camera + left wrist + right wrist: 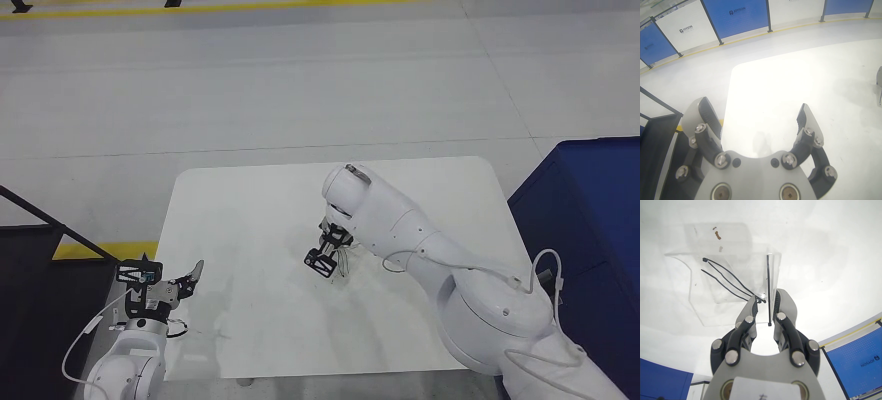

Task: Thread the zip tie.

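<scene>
While slightly parted, right pincer (pixel 766 294) astride zip tie (pixel 768 279).

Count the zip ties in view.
4 zip ties: three lie crossed inside the clear box, one stands along its wall inside the open right gripper. Overlaps may hide more.

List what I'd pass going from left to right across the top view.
Black metal railing → open left end effector at the edge of the white rectangular table → right end effector over the table's middle → dark blue box-shaped cabinet.
</scene>
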Robot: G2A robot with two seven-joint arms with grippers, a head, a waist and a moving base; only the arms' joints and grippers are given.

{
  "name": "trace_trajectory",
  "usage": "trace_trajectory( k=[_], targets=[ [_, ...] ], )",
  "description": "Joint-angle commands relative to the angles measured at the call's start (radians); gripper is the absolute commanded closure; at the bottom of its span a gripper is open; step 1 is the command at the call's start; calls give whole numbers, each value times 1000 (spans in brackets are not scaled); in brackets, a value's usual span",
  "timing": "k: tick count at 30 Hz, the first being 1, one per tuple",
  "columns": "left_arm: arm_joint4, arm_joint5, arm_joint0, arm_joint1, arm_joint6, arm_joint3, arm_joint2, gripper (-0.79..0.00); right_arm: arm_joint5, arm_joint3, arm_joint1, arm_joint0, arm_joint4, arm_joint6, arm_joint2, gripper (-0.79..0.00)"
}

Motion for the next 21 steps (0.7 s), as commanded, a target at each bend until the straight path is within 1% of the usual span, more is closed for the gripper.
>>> trace_trajectory(
  k=[1, 3, 5, 9, 11, 14, 21],
  targets=[
    [0, 0, 0, 0, 0, 0, 0, -785, 0, -4, 1, -1, 18, 24, 5, -179],
    [0, 0, 0, 0, 0, 0, 0, -785, 0, -11, 4, -2, 41, 52, 15, -188],
    [0, 0, 0, 0, 0, 0, 0, -785, 0, -20, 9, -4, 58, 74, 21, -175],
    [0, 0, 0, 0, 0, 0, 0, -785, 0, -42, 20, -10, 85, 121, 33, -182],
    [0, 0, 0, 0, 0, 0, 0, -785, 0, -52, 25, -14, 101, 135, 38, -188],
    [0, 0, 0, 0, 0, 0, 0, -785, 0, -75, 33, -19, 117, 157, 41, -172],
    [0, 0, 0, 0, 0, 0, 0, -785, 0, -136, 60, -23, 154, 196, 48, -166]
  ],
)
